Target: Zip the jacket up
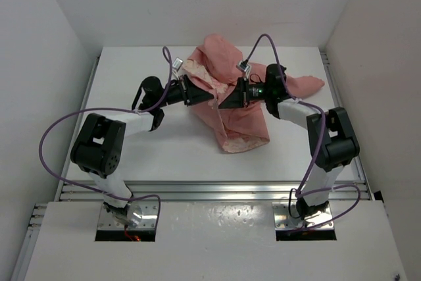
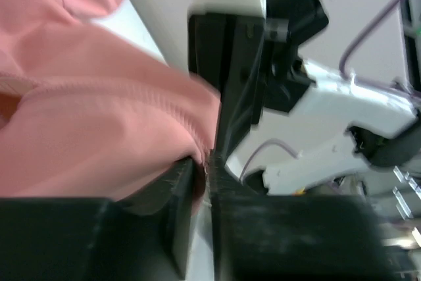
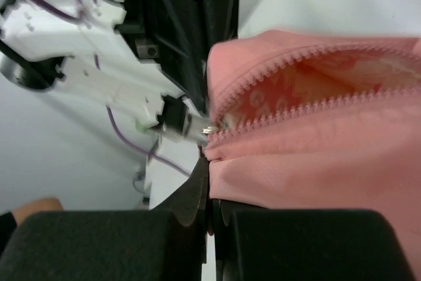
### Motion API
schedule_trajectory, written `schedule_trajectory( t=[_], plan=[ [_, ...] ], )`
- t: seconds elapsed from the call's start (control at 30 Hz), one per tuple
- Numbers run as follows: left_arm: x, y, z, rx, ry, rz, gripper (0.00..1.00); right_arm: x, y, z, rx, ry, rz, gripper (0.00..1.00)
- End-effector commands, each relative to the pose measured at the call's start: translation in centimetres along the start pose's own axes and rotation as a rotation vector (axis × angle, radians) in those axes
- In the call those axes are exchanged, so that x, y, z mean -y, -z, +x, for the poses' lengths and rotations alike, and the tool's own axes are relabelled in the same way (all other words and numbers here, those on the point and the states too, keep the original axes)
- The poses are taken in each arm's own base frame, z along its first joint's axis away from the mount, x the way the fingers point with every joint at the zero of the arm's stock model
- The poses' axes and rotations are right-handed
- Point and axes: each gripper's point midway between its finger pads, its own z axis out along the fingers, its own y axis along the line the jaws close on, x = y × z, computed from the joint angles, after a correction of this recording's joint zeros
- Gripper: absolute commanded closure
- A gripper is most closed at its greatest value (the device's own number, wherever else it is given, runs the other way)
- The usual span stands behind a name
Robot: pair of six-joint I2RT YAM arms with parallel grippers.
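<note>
The jacket (image 1: 240, 110) lies crumpled in the middle of the table (image 1: 131, 156), its zipper (image 3: 316, 106) gaping. The right gripper (image 3: 209, 185) is clamped on fabric just below the slider (image 3: 208, 129), anchoring it. The left gripper (image 2: 204, 172) is slightly open there, probably to take the slider and draw it along.

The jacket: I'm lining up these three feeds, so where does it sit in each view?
Top external: jacket mid-table, slightly right of centre.
Left wrist: jacket fills the left half.
Right wrist: jacket fills the right half, zipper partly open.
Shared landmark: the jacket edge pinched where left tool and right tool meet.
</note>
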Motion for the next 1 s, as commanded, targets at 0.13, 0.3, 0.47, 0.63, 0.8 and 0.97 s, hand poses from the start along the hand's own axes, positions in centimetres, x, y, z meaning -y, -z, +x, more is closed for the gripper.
schedule_trajectory(
  t=[0.13,0.3,0.47,0.63,0.8,0.97],
  plan=[
    [2.6,0.4,-5.4,0.129,-0.285,-0.022,0.41,-1.9,0.6,3.5,-0.169,0.025,0.024,1.0],
    [0.6,2.4,-4.8,0.042,-0.382,-0.159,0.35,-2.5,1.2,4.7,-0.186,-0.026,0.041,1.0],
    [-0.2,4.0,-3.1,-0.145,-0.83,-0.264,0.35,-3.0,1.5,6.0,-0.185,-0.096,0.031,1.0],
    [2.3,4.9,0.9,-0.241,-1.185,-0.22,0.43,-3.2,1.5,6.1,-0.166,-0.183,0.046,1.0],
    [3.7,4.9,4.8,-0.278,-1.333,-0.223,0.44,-2.6,1.0,5.8,-0.106,-0.3,0.058,1.0],
    [5.3,4.8,8.6,-0.263,-1.526,-0.218,0.43,-2.0,0.5,4.9,-0.037,-0.389,0.057,1.0]
  ],
)
